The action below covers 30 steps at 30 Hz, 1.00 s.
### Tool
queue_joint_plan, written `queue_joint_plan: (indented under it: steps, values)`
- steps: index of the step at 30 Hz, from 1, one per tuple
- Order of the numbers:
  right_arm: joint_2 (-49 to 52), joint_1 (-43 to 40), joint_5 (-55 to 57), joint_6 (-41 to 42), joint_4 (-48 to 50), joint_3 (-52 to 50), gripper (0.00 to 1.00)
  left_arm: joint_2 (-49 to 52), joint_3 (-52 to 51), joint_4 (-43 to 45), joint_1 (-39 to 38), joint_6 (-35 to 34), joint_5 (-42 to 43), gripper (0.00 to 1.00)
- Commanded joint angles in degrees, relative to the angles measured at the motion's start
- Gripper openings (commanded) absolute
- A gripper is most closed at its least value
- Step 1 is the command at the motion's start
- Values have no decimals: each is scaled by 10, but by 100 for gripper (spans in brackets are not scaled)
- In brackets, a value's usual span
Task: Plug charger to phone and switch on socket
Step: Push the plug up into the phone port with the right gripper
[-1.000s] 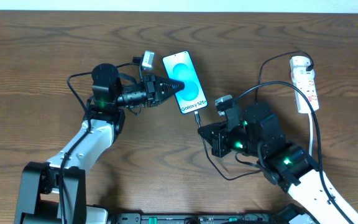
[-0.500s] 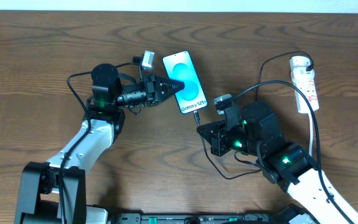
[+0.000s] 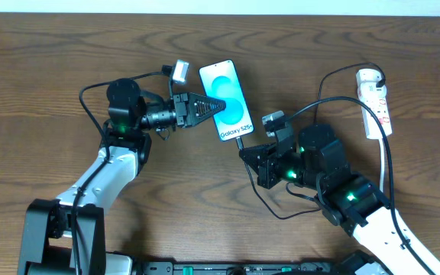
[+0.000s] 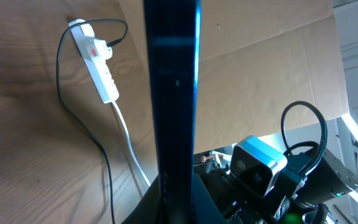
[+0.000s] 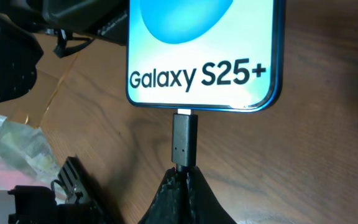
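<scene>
The phone (image 3: 227, 100) is held above the wooden table with its light-blue "Galaxy S25+" screen up. My left gripper (image 3: 209, 106) is shut on the phone's left edge; in the left wrist view the phone (image 4: 174, 93) is a dark vertical bar between the fingers. My right gripper (image 3: 246, 153) is shut on the charger's black plug (image 5: 184, 144), whose metal tip meets the phone's bottom edge (image 5: 201, 56). The thin black charger cable (image 3: 323, 95) loops to the socket. The socket (image 3: 376, 99), a white power strip with red switches, lies at the far right; it also shows in the left wrist view (image 4: 97, 59).
The socket's white cord (image 4: 126, 134) runs toward the front. Thick black robot cables (image 3: 90, 99) loop beside my left arm. A cardboard panel (image 4: 260, 56) stands behind the table in the left wrist view.
My right gripper moved a little up and left with the plug toward the phone's bottom edge. My left gripper barely moved, still on the phone.
</scene>
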Motion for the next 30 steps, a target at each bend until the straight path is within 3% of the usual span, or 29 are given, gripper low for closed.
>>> queue_joint_plan:
  steps: [1,23,25,30]
  values:
    - [0,2,18,-4,21,14,1,0,14,5,-7,28,60,7]
    - [0,2,74,-20,93,14,1,0,14,5,-27,42,60,8]
    - [0,2,73,-20,79,14,4,0,14,5,-27,42,52,8]
    - [-25,2,71,-19,31,15,22,0,14,5,-26,42,-3,7]
